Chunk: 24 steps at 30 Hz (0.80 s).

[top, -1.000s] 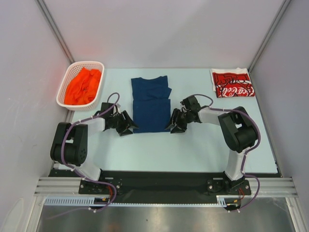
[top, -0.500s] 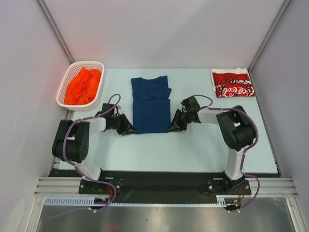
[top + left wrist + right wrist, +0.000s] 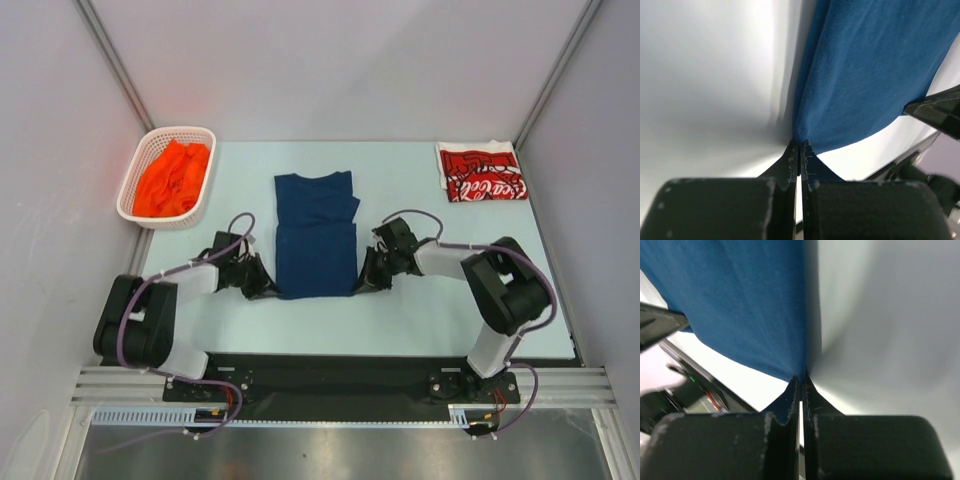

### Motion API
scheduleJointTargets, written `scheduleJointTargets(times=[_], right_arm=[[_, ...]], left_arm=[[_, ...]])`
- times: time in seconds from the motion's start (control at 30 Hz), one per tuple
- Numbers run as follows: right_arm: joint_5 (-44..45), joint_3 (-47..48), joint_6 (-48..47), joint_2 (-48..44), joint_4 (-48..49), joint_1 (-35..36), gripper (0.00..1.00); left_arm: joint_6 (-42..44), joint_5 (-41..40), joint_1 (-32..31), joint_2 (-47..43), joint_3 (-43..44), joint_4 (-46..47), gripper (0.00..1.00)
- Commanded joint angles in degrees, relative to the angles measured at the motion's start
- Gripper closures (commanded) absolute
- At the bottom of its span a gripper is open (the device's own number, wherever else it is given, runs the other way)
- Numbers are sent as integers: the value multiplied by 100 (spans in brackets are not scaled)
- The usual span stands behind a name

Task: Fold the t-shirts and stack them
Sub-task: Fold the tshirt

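Navy t-shirt (image 3: 316,235) lay mid-frame, long axis running top to bottom | left gripper (image 3: 260,285) clenched on its lower-left hem corner | right gripper (image 3: 367,280) clenched on its lower-right corner | cloth extended from both jaws toward frame top, arms equally near

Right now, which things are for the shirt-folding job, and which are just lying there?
For the job: navy t-shirt, red t-shirt, orange t-shirt.
Just lying about: white basket, with the orange t-shirt inside it.
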Motion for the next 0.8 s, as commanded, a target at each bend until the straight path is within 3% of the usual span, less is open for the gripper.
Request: scheduleJointTargets(times=[0.0,0.2,0.33,0.43,0.53,0.77], right_arm=[[254,-755,-24,-771,-184,247,100],[543,-1451,363,-2204,-710,756,100],[799,-1470,564,-3363,-1545,1038,100],[817,-1365,715,-4041,-1950,1030,100],[913,-892,566,-3999,-2240,934,100],[800,609,-58,-2682,-2223,152,100]], left_arm=[[54,-237,-252,-822,-574,-386,100],[-385,-561,-937,-2598,-1059,-1256,100],[-912,-983,-1561,-4125,-683,-2527,100],[-870,-1263,-1562,-4621,-217,-3057,100],[-642,-1414,-1562,-4421,240,-3331,100],[44,-1599,-1334,-2515,1942,-3015,100]])
